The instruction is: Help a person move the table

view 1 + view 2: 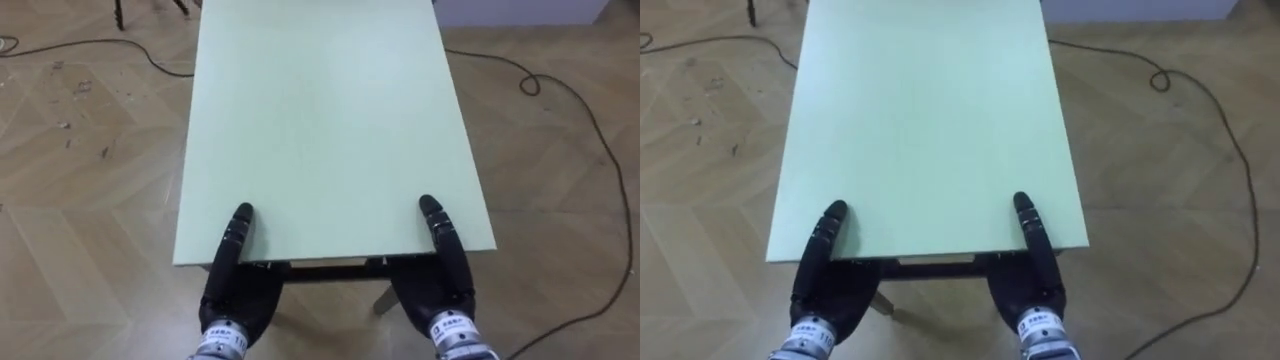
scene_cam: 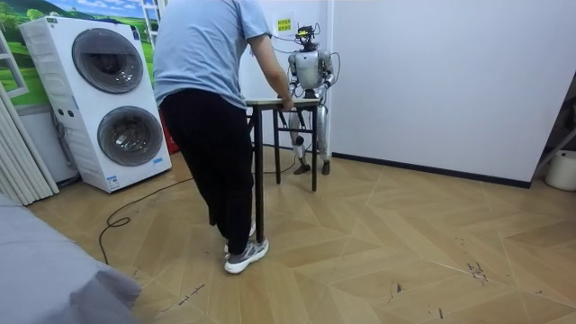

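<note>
Evidently the left hand (image 1: 236, 288) and right hand (image 1: 442, 280) take the table's (image 1: 320, 120) near edge to share lifting with the person (image 2: 211, 108); whether they clamp it, I cannot tell

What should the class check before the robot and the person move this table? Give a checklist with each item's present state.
1. The left hand is at the near edge of the table: ok.
2. The right hand is at the same edge: ok.
3. Hold beneath the tabletop: cannot tell, hidden.
4. The person stands at the far end, a hand on the table: ok.
5. Tabletop level in the room view: ok.
</note>
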Motion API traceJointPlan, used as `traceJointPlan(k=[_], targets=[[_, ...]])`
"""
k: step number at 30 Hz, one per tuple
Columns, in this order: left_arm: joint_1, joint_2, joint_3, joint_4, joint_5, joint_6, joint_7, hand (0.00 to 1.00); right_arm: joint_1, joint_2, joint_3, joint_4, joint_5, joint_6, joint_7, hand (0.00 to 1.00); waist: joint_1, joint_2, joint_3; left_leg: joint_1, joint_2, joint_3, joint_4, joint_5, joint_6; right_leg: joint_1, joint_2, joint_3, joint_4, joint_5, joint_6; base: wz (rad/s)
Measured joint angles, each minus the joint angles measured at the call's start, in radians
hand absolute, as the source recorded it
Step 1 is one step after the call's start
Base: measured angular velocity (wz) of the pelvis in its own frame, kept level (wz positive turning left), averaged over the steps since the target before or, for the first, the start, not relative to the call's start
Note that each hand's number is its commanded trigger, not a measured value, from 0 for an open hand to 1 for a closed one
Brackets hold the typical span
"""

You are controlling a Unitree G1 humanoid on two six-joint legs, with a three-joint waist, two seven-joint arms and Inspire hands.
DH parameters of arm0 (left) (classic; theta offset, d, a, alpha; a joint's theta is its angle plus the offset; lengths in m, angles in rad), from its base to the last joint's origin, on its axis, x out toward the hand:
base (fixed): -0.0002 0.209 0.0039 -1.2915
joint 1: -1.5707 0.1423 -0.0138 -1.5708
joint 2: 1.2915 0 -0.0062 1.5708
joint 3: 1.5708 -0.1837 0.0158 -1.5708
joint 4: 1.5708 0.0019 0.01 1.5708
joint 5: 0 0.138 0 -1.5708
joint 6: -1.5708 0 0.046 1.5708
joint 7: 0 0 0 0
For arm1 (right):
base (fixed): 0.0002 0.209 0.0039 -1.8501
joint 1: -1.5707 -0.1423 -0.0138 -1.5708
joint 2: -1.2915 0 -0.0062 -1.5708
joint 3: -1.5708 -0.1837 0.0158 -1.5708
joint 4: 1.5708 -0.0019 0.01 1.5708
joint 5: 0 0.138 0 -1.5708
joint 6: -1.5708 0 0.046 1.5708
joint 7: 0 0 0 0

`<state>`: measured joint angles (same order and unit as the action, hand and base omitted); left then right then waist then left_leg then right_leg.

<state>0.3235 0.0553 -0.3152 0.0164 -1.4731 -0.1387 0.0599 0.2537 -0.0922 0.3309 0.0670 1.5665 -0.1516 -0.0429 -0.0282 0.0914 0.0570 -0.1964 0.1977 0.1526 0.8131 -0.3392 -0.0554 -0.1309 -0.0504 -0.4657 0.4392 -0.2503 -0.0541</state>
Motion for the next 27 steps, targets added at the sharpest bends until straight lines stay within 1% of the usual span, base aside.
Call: traceJointPlan(k=[1, 2, 3, 4, 5, 6, 7, 8, 9, 10, 11, 12, 13, 14, 15, 16, 17, 18, 19, 20, 21, 22, 23, 24, 25, 26, 27], targets=[[0.001, 0.0, -0.002, 0.005, 0.0, 0.007, 0.002, 1.0, 0.013, -0.004, 0.0, -0.004, 0.0, -0.002, 0.005, 1.0, -0.015, -0.01, -0.0063, 0.039, -0.049, -0.02, -0.11, 0.001, -0.001, -0.032, -0.008, 0.056, 0.024, 0.02, -0.03, 0.41], [0.0, 0.001, -0.012, 0.001, 0.0, 0.006, 0.003, 1.0, 0.027, -0.01, -0.001, -0.018, 0.0, -0.01, 0.011, 1.0, -0.024, -0.006, -0.019, 0.084, -0.091, -0.048, -0.262, 0.002, -0.004, -0.058, 0.018, 0.122, -0.014, 0.051, -0.048, 0.41], [-0.002, 0.003, -0.014, -0.004, 0.0, 0.005, 0.002, 1.0, 0.028, -0.011, 0.0, -0.025, 0.0, -0.013, 0.014, 1.0, -0.029, -0.006, -0.0277, 0.098, -0.109, -0.063, -0.327, 0.006, -0.01, -0.068, 0.024, 0.131, -0.046, 0.063, -0.045, 0.15], [-0.018, -0.005, -0.013, -0.007, 0.001, 0.006, 0.002, 1.0, 0.018, -0.024, -0.001, -0.043, -0.001, -0.023, 0.015, 1.0, -0.027, 0.0, -0.025, 0.101, -0.12, -0.065, -0.375, -0.003, -0.011, -0.077, -0.002, 0.108, -0.084, 0.085, -0.01, -0.15], [-0.023, -0.011, -0.012, 0.0, -0.004, 0.007, 0.003, 1.0, 0.006, -0.034, 0.001, -0.039, 0.002, -0.021, 0.007, 1.0, -0.019, 0.01, -0.0236, 0.1, -0.094, -0.031, -0.355, -0.021, -0.004, -0.083, -0.005, 0.102, -0.064, 0.086, -0.009, -0.12], [-0.024, -0.011, -0.014, 0.005, -0.008, 0.008, 0.004, 1.0, 0.007, -0.034, 0.001, -0.035, 0.005, -0.021, 0.001, 1.0, -0.021, 0.015, -0.0233, 0.11, -0.085, -0.014, -0.366, -0.026, -0.005, -0.083, -0.009, 0.098, -0.039, 0.086, -0.009, 0.21], [-0.042, -0.01, -0.025, 0.025, -0.009, 0.01, 0.018, 1.0, 0.018, -0.034, -0.005, -0.031, 0.015, -0.023, -0.005, 1.0, -0.033, 0.015, -0.0206, 0.143, -0.085, 0.022, -0.413, -0.021, 0.008, -0.102, -0.033, 0.088, 0.054, 0.084, -0.007, 0.77], [-0.06, 0.006, -0.044, 0.041, -0.024, 0.004, 0.026, 1.0, 0.027, -0.03, -0.009, -0.03, 0.019, -0.025, -0.007, 1.0, -0.066, 0.004, -0.0156, 0.174, -0.099, 0.014, -0.45, -0.012, 0.03, -0.163, -0.056, 0.103, 0.153, 0.069, 0.022, 0.75], [-0.063, 0.018, -0.054, 0.04, -0.031, -0.003, 0.026, 1.0, 0.026, -0.028, -0.008, -0.029, 0.019, -0.021, -0.006, 1.0, -0.077, -0.001, -0.0182, 0.17, -0.109, -0.006, -0.453, -0.012, 0.046, -0.188, -0.045, 0.138, 0.131, 0.063, 0.035, 0.35], [-0.067, 0.039, -0.064, 0.035, -0.06, -0.019, 0.026, 1.0, 0.021, -0.023, -0.003, -0.029, 0.018, -0.015, -0.004, 1.0, -0.068, -0.007, -0.0207, 0.147, -0.114, -0.03, -0.438, -0.013, 0.048, -0.228, -0.005, 0.202, 0.003, 0.099, 0.031, 0.0], [-0.069, 0.039, -0.062, 0.036, -0.065, -0.026, 0.026, 1.0, 0.019, -0.023, 0.001, -0.029, 0.013, -0.018, 0.003, 1.0, -0.073, -0.014, -0.0225, 0.133, -0.138, -0.043, -0.433, -0.018, 0.055, -0.249, -0.006, 0.227, -0.092, 0.225, 0.031, 0.06], [-0.07, 0.037, -0.063, 0.042, -0.065, -0.026, 0.026, 1.0, 0.021, -0.026, 0.001, -0.028, 0.012, -0.024, 0.006, 1.0, -0.078, -0.021, -0.0229, 0.133, -0.153, -0.044, -0.431, -0.023, 0.062, -0.256, -0.021, 0.221, -0.1, 0.277, -0.023, 0.11], [-0.074, 0.016, -0.065, 0.063, -0.064, -0.022, 0.026, 1.0, 0.018, -0.042, -0.003, -0.016, 0.012, -0.031, 0.013, 1.0, -0.073, -0.004, -0.0248, 0.136, -0.154, -0.029, -0.436, -0.026, 0.063, -0.253, -0.029, 0.201, -0.095, 0.277, -0.016, 0.0], [-0.074, 0.012, -0.064, 0.064, -0.065, -0.021, 0.026, 1.0, 0.011, -0.049, -0.002, -0.012, 0.012, -0.031, 0.013, 1.0, -0.067, -0.002, -0.0227, 0.13, -0.154, -0.004, -0.437, -0.026, 0.063, -0.257, -0.036, 0.187, -0.096, 0.277, -0.021, -0.14], [-0.074, 0.013, -0.064, 0.066, -0.065, -0.02, 0.026, 1.0, 0.011, -0.05, -0.001, -0.012, 0.012, -0.03, 0.013, 1.0, -0.065, -0.005, -0.022, 0.13, -0.156, 0.009, -0.437, -0.024, 0.06, -0.256, -0.037, 0.187, -0.096, 0.278, -0.022, -0.07], [-0.074, 0.013, -0.063, 0.071, -0.065, -0.02, 0.026, 1.0, 0.014, -0.046, 0.001, -0.01, 0.013, -0.03, 0.013, 1.0, -0.058, -0.014, -0.0212, 0.132, -0.161, 0.012, -0.437, -0.021, 0.058, -0.254, -0.038, 0.188, -0.098, 0.28, -0.024, 0.0], [-0.074, 0.015, -0.061, 0.078, -0.065, -0.02, 0.026, 1.0, 0.015, -0.039, 0.004, -0.001, 0.013, -0.031, 0.013, 1.0, -0.054, -0.024, -0.0221, 0.131, -0.165, 0.01, -0.434, -0.019, 0.058, -0.253, -0.038, 0.188, -0.104, 0.29, -0.028, -0.05], [-0.074, 0.015, -0.061, 0.079, -0.065, -0.021, 0.026, 1.0, 0.015, -0.038, 0.004, -0.001, 0.013, -0.031, 0.013, 1.0, -0.053, -0.028, -0.0224, 0.129, -0.168, 0.009, -0.433, -0.016, 0.059, -0.251, -0.038, 0.19, -0.113, 0.3, -0.028, -0.07], [-0.075, 0.016, -0.061, 0.079, -0.064, -0.021, 0.026, 1.0, 0.014, -0.039, 0.003, -0.001, 0.009, -0.03, 0.013, 1.0, -0.055, -0.038, -0.0242, 0.119, -0.174, 0.01, -0.433, -0.009, 0.064, -0.25, -0.039, 0.191, -0.135, 0.322, -0.027, 0.0], [-0.076, 0.016, -0.062, 0.079, -0.064, -0.021, 0.026, 1.0, 0.012, -0.041, 0.0, -0.001, 0.007, -0.03, 0.013, 1.0, -0.056, -0.047, -0.0254, 0.11, -0.182, 0.012, -0.432, -0.002, 0.074, -0.249, -0.046, 0.194, -0.152, 0.344, -0.025, 0.0], [-0.079, 0.015, -0.064, 0.079, -0.065, -0.021, 0.026, 1.0, 0.011, -0.042, -0.001, -0.003, 0.007, -0.03, 0.013, 1.0, -0.059, -0.053, -0.0251, 0.106, -0.189, 0.012, -0.432, 0.002, 0.079, -0.25, -0.052, 0.194, -0.158, 0.352, -0.023, 0.05], [-0.084, 0.012, -0.064, 0.079, -0.065, -0.021, 0.026, 1.0, 0.007, -0.044, -0.003, -0.003, 0.007, -0.03, 0.012, 1.0, -0.063, -0.063, -0.0255, 0.097, -0.202, 0.019, -0.434, 0.012, 0.092, -0.25, -0.061, 0.197, -0.182, 0.381, -0.015, 0.0], [-0.088, 0.01, -0.064, 0.079, -0.065, -0.024, 0.026, 1.0, 0.0, -0.043, -0.003, -0.004, 0.007, -0.031, 0.01, 1.0, -0.063, -0.074, -0.0279, 0.084, -0.209, 0.033, -0.437, 0.024, 0.109, -0.251, -0.068, 0.213, -0.211, 0.415, -0.003, 0.0], [-0.09, 0.009, -0.064, 0.079, -0.065, -0.026, 0.026, 1.0, -0.003, -0.043, -0.005, -0.004, 0.007, -0.031, 0.009, 1.0, -0.068, -0.077, -0.0272, 0.078, -0.211, 0.039, -0.439, 0.029, 0.116, -0.252, -0.069, 0.218, -0.22, 0.43, 0.009, 0.1], [-0.09, 0.009, -0.071, 0.082, -0.065, -0.035, 0.026, 1.0, -0.001, -0.043, -0.005, -0.003, 0.007, -0.03, 0.005, 1.0, -0.078, -0.073, -0.0253, 0.076, -0.199, 0.081, -0.439, 0.036, 0.126, -0.256, -0.085, 0.225, -0.172, 0.414, 0.034, 0.49], [-0.091, 0.009, -0.084, 0.084, -0.064, -0.035, 0.036, 1.0, 0.019, -0.04, -0.008, -0.004, 0.012, -0.034, 0.004, 1.0, -0.095, -0.071, -0.0243, 0.092, -0.179, 0.128, -0.453, 0.047, 0.127, -0.253, -0.117, 0.216, -0.011, 0.288, 0.07, 0.64], [-0.091, 0.014, -0.091, 0.084, -0.064, -0.035, 0.039, 1.0, 0.028, -0.039, -0.009, -0.005, 0.023, -0.036, 0.004, 1.0, -0.103, -0.075, -0.0257, 0.102, -0.176, 0.147, -0.47, 0.058, 0.127, -0.245, -0.131, 0.214, 0.067, 0.227, 0.08, 0.67]])
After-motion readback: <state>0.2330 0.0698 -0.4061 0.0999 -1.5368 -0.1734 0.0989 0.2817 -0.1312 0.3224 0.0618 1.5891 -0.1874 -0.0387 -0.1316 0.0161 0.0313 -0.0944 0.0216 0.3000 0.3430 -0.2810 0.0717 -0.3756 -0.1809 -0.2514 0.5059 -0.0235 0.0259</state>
